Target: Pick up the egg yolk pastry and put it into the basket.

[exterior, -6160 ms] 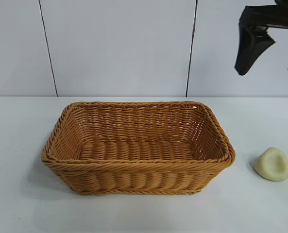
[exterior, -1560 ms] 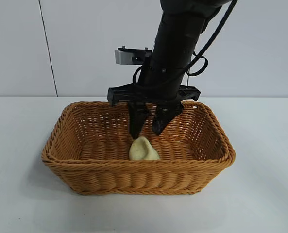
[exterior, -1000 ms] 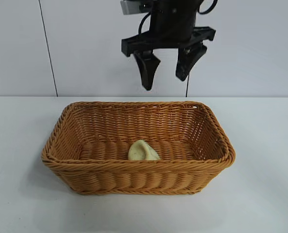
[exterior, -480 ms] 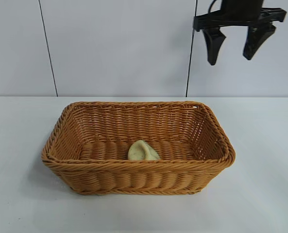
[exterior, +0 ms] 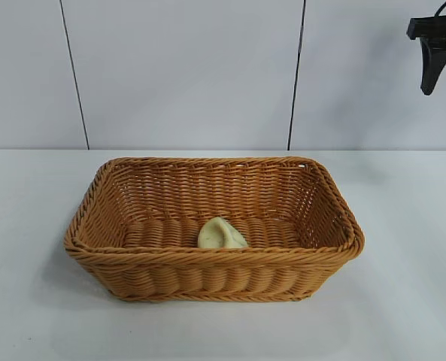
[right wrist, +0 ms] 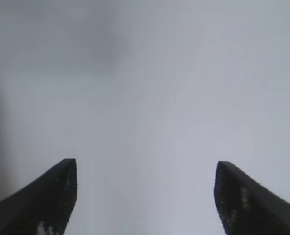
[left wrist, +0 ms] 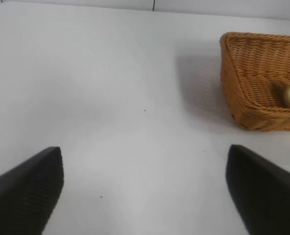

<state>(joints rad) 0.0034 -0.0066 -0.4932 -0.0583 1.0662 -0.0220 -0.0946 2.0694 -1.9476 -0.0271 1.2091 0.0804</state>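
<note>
Pastry: egg yolk pastry [exterior: 221, 234] lies inside the basket [exterior: 207, 259], centre frame.
Right gripper [right wrist: 145, 196]: upper right, spread, empty.
Left gripper [left wrist: 145, 191]: spread, idle.
Progress: placement looks done.

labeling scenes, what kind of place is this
Probably a lab test bench: a bare white table, plain panelled wall, one wicker basket holding a pastry.

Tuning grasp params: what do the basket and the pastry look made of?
Basket: woven wicker or a plastic imitation, golden-brown, slight sheen, braided rim; which one is unclear. Egg yolk pastry: pale yellow-cream, smooth, matte, dented; looks like soft dough or a moulded replica.
</note>
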